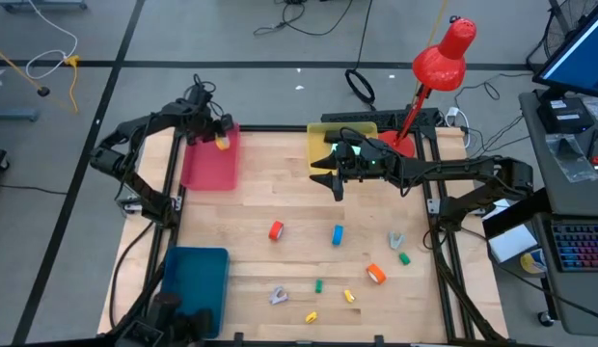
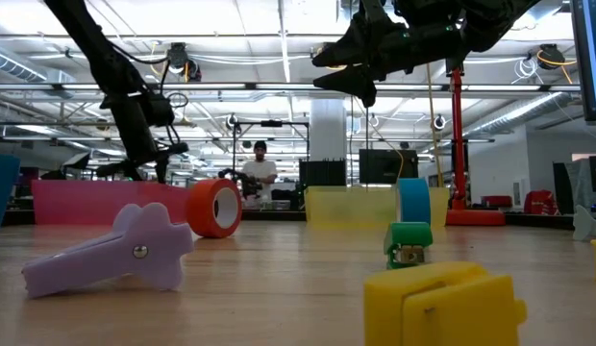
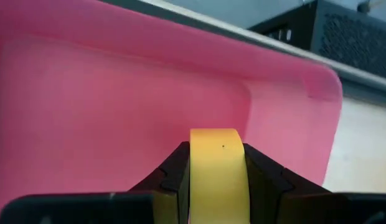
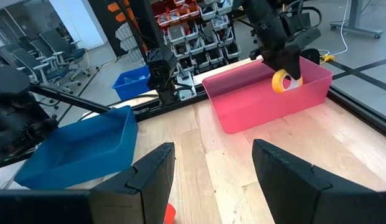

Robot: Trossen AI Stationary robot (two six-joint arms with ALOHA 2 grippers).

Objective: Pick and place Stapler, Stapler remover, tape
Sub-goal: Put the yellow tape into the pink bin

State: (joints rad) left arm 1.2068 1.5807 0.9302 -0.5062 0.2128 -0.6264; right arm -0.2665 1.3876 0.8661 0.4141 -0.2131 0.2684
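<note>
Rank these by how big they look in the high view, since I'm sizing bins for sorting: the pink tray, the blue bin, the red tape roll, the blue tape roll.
1-2. pink tray and blue bin: look much alike, no clear order.
3-4. red tape roll and blue tape roll: both tiny, too close to rank.

No readable text, label, brand, number or sign showed in any view; the tape rolls, the trays and the worktop (image 1: 280,207) carried no lettering that could be made out.

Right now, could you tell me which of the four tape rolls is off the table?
The yellow tape roll: the left gripper holds it over the pink bin, while the red, blue and orange rolls lie on the table.
</note>
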